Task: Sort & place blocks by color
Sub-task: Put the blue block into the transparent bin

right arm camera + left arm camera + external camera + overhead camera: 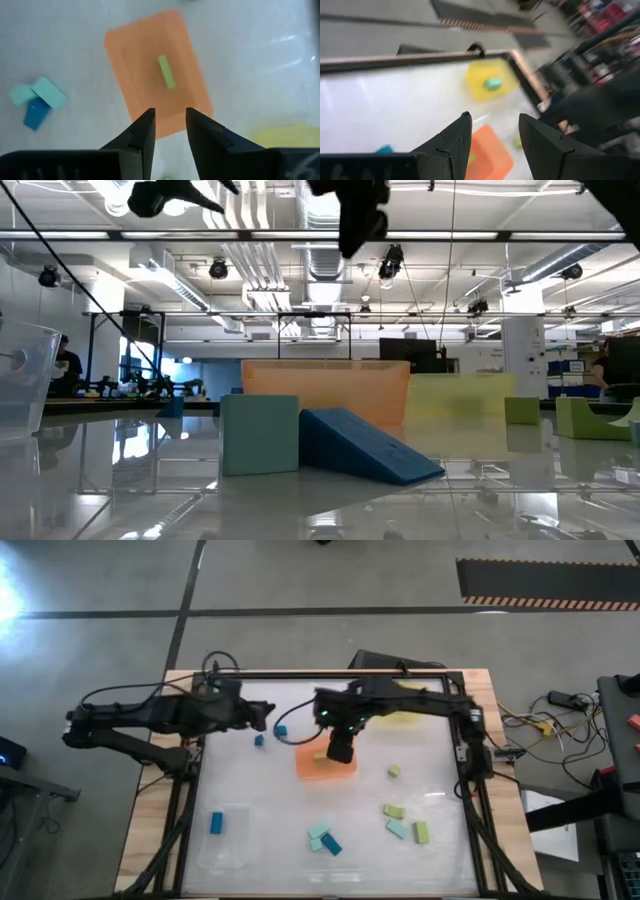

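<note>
My right gripper (342,748) (169,112) hovers open and empty over the orange tray (322,768) (156,70). A yellow-green block (166,71) lies flat in that tray. My left gripper (262,716) (495,120) is open and empty above the table's far left part. A teal block (492,83) lies in the yellow tray (405,718) (482,79). Loose blocks rest flat on the table: two blue ones (258,740) (280,728) near the left gripper, one blue (216,823) at near left, a teal and blue cluster (324,840) (36,100), and yellow-green and teal ones (394,771) (405,822) at right.
A clear tray (20,380) stands at the near left of the table. A dark frame (470,755) borders the glossy white tabletop. In the low view a teal block (260,435) and a wedge-shaped blue block (365,445) stand in front of the orange tray (325,390).
</note>
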